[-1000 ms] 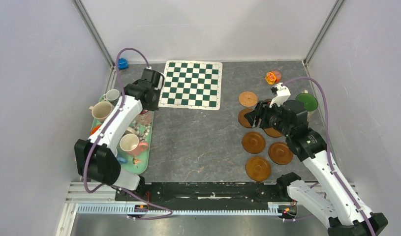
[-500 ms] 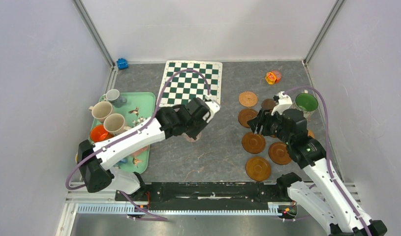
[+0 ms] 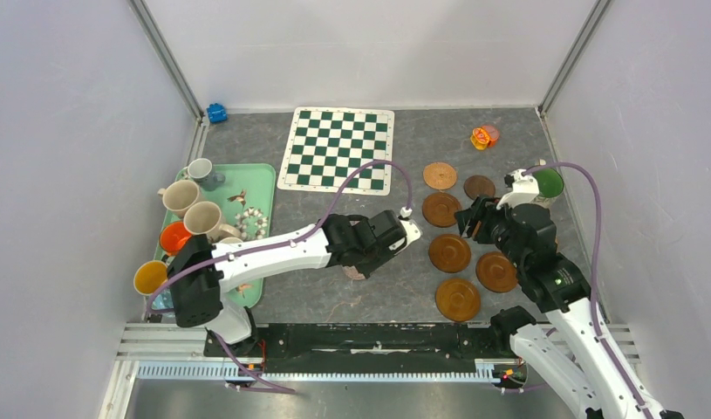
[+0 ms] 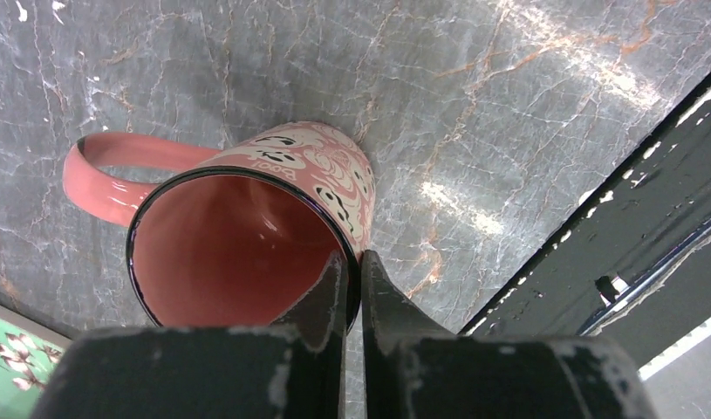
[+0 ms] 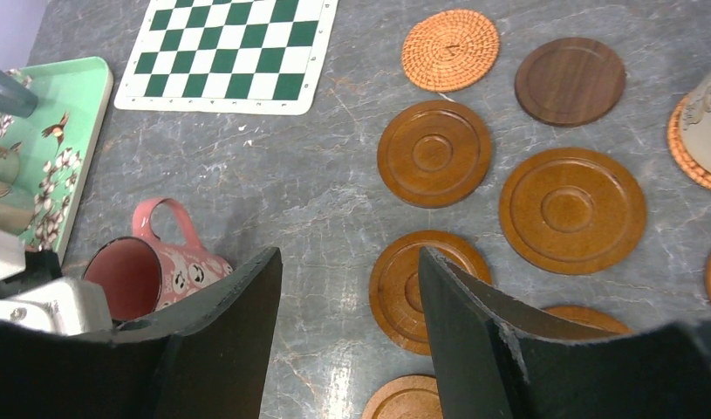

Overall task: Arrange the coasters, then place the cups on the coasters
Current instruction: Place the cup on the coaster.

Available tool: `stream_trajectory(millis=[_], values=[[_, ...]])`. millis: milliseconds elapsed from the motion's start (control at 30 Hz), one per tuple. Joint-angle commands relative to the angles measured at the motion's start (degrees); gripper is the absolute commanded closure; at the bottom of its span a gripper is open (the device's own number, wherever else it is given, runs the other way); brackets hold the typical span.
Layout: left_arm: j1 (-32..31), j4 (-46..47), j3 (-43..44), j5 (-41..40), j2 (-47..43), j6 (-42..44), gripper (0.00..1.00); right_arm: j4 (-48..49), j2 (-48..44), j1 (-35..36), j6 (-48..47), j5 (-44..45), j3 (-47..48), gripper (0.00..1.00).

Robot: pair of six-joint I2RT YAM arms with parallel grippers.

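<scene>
Pink mug (image 4: 247,227) sits out mid-surface, on the grey marbled surface (image 3: 395,288) between the mint-green tray (image 3: 263,179) and the coasters (image 3: 449,252). Its mouth opens up toward the left wrist camera. In the right wrist view its long axis looks tipped a little toward the left arm, and the handle points off toward the chequered mat (image 3: 338,148). Whether the base touches down, can't tell. Left claw (image 4: 352,266) is pinching the rim, one finger inside and one outside, pressed nearly together. That arm lies low, stretched from its base across to the right. Right claw (image 5: 347,262) is spread wide with nothing in it, hanging above the brown wooden coasters. Other cups (image 3: 181,196) stand on the tray. A green-lined cup (image 3: 546,182) sits far right on a woven coaster (image 5: 687,161). Pale walls (image 3: 378,52) close in three sides.
</scene>
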Motion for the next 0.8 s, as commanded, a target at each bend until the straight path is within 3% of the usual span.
stream_trajectory(millis=[0,167,400,633,767], values=[[-1.0,5.0,1.8,-1.6,-0.4,0.5,0.88,-1.3,-0.9,0.2,0.0,3.8,3.1,0.39],[-1.1,5.7,-0.1,-1.1,0.3,-0.3,0.8,-2.4,0.4,0.2,-0.9,3.7,4.1,0.39],[-1.1,6.2,1.1,-0.9,-3.5,-3.3,0.53,-2.6,2.3,0.2,-2.0,2.1,4.6,0.38],[-0.7,4.8,5.4,-4.5,-7.9,-6.6,0.01,-2.5,8.3,0.2,-4.5,-1.9,5.2,0.39],[2.3,2.8,7.3,-10.5,-9.7,-10.0,0.0,-1.7,13.2,0.2,-4.9,-5.5,4.6,0.42]])
